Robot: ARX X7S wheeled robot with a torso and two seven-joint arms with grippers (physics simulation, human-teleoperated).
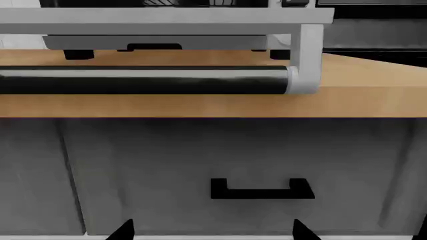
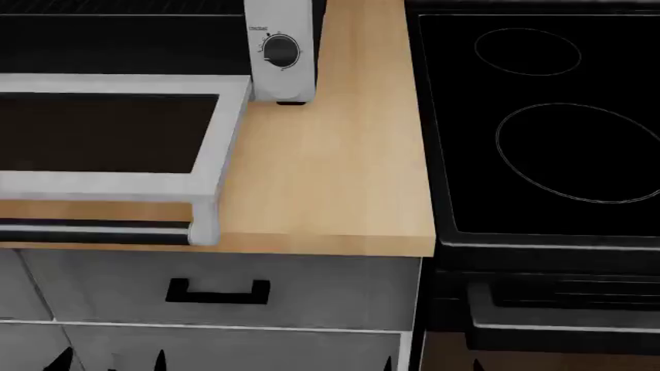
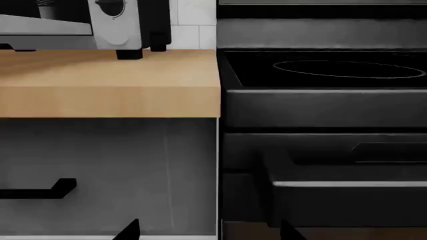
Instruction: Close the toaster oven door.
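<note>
The toaster oven door [image 2: 222, 147] lies open and flat over the wooden counter, with its dark glass window [image 2: 93, 131] facing up. Its long black bar handle [image 2: 93, 231] hangs at the counter's front edge and also shows in the left wrist view [image 1: 143, 81]. The toaster oven [image 2: 278, 54] stands behind it, with a black knob on its side panel. My left gripper [image 1: 212, 232] is open and empty, low in front of the drawer, below the handle. My right gripper [image 3: 208, 232] is open and empty, low at the seam between the cabinet and the range.
A grey drawer with a small black handle [image 2: 216, 292] sits under the counter [image 2: 330, 193]. A black glass cooktop [image 2: 546, 124] with ring outlines is at the right, with a dark range front and its bar handle [image 3: 347, 185] below it.
</note>
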